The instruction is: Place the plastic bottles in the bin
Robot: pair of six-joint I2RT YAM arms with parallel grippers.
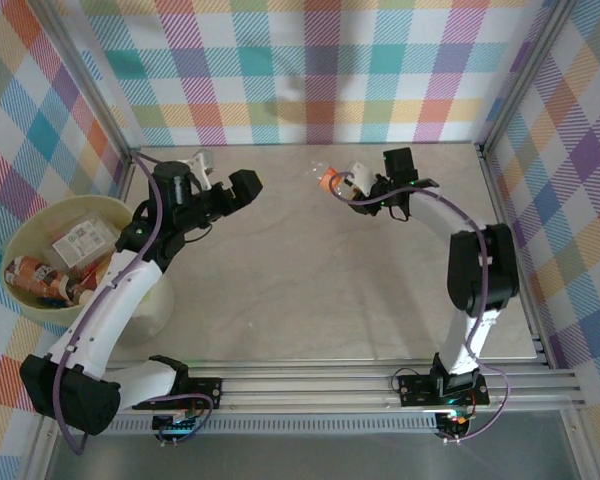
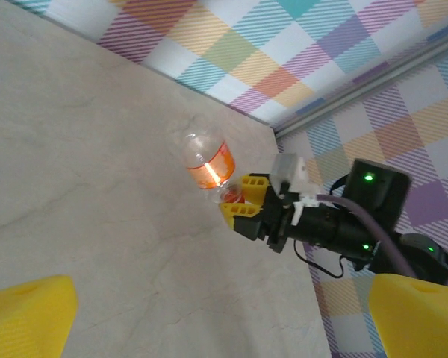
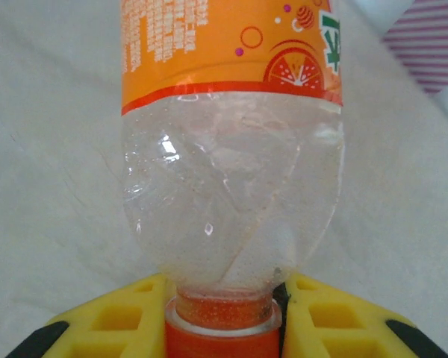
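Bottle (image 1: 326, 178) in right pincer (image 1: 341, 182) — bin (image 1: 18, 240) far left

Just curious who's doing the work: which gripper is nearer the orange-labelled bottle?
Right. The right gripper is shut on the neck of the orange-labelled bottle; the left gripper hangs open, well apart, to its left.

bottle (image 3: 231, 186) cap cropped, bin (image 1: 20, 240) partly hidden

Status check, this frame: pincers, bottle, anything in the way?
Right pincer shut on orange-label bottle at its neck, far side of table. Left pincer open, empty. Bin at left holds bottles; left arm crosses its rim.
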